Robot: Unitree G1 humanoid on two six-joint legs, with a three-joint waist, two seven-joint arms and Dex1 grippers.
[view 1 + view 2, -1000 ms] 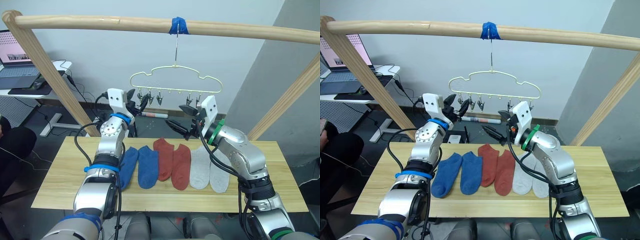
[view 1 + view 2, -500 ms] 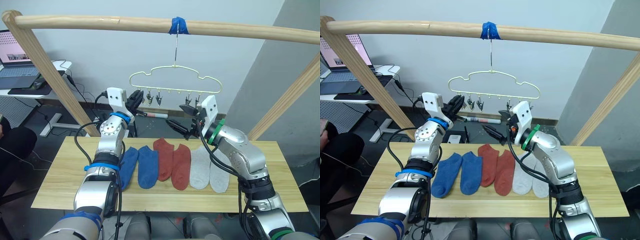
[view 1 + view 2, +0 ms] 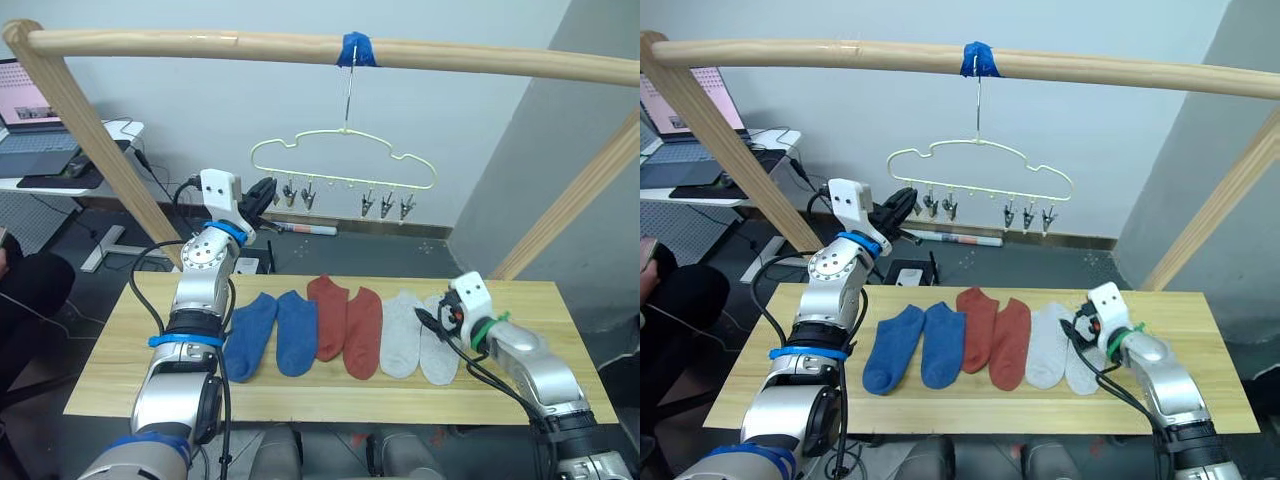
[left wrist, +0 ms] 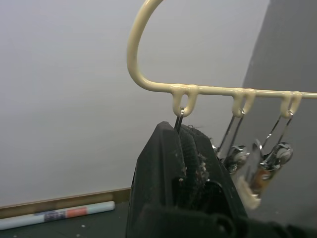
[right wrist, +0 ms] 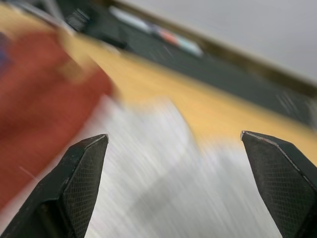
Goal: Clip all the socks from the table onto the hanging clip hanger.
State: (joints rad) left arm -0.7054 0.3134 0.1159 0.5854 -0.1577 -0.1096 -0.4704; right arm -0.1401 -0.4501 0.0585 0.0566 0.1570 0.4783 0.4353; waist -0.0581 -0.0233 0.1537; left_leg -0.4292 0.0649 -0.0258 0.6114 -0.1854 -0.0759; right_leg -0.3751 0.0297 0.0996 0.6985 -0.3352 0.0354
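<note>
Bench (image 3: 110, 375): light wooden planks, nearest the robot; carries all six socks in one row.
Blue socks (image 3: 268, 333): two, side by side at the left end of the row, toes toward the robot.
Red socks (image 3: 345, 328): two, in the middle of the row, touching each other.
Grey socks (image 3: 408, 335): two, at the right end of the row, just beside the red pair.
Right gripper (image 3: 1078, 332): low over the bench, at the edge of the outer grey sock; fingers (image 5: 81, 171) spread wide apart, nothing between them, grey fabric below.
Left gripper (image 3: 262, 192): raised beyond the bench's far edge, at the left end of the hanger's lower bar; fingers pressed together around the leftmost clip, whose wire loop shows just above the fingertips.
Hanger (image 3: 345, 160): pale yellow, wavy outline, well above the socks; a row of metal clips hangs from its lower bar; no sock is clipped on.
Rail (image 3: 480, 58): wooden; the hanger's hook hangs at a blue tape wrap (image 3: 355, 48).
</note>
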